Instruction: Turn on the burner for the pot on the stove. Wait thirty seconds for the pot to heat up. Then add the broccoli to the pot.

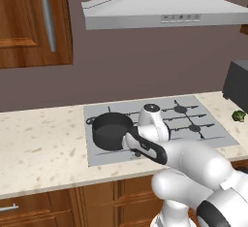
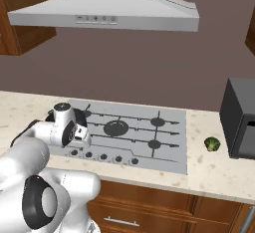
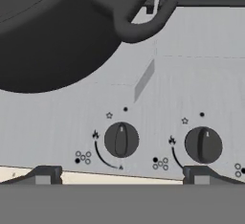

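Observation:
The dark pot (image 1: 110, 130) sits on the front left burner of the silver stove (image 1: 193, 114). From the hand view I see the pot (image 3: 48, 31) and one loop handle (image 3: 143, 12) looming above two dark knobs. My gripper (image 3: 123, 176) is open, with its fingertips (image 3: 45, 174) spread wide below the left knob (image 3: 121, 140) and touching nothing. The right knob (image 3: 203, 144) is beside it, and both pointers stand upright. The green broccoli (image 1: 238, 116) lies on the counter right of the stove (image 2: 169, 142), also seen as broccoli (image 2: 212, 144).
A grey range hood (image 1: 164, 8) hangs above the cooktop. A dark boxy appliance (image 2: 241, 117) stands at the far right beside the broccoli. Several knobs (image 2: 103, 156) line the stove's front edge. Speckled counter (image 1: 43, 148) spreads to the left.

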Controlling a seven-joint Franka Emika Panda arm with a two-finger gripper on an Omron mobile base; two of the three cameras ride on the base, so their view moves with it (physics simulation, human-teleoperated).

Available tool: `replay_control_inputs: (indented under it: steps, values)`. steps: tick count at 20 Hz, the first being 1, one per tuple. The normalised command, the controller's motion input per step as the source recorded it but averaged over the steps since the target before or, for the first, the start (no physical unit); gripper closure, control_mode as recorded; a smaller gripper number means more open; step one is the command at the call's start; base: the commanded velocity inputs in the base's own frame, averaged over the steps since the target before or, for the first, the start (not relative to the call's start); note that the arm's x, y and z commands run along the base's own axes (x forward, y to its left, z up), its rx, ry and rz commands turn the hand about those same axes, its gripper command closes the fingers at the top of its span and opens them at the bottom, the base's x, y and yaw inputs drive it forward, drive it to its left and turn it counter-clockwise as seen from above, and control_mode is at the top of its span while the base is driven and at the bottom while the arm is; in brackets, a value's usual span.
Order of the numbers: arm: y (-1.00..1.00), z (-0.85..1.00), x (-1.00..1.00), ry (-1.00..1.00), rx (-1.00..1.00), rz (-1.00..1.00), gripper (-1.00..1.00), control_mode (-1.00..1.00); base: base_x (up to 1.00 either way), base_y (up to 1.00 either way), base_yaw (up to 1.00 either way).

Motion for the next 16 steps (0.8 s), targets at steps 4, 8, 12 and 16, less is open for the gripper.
replay_control_inputs:
  steps: [4,8,12,16]
  values:
    - [0.0,-0.17,0.0,-0.01,0.0,0.0,-1.0,-1.0,0.0,0.0,0.0]
    - [0.0,-0.23,0.0,-0.01,0.0,0.0,-1.0,-1.0,0.0,0.0,0.0]
    - [0.0,-0.34,-0.23,-0.07,0.03,0.0,-1.0,-1.0,0.0,0.0,0.0]
    - [0.0,-0.39,-0.33,-0.11,0.03,0.0,-1.0,-1.0,0.0,0.0,0.0]
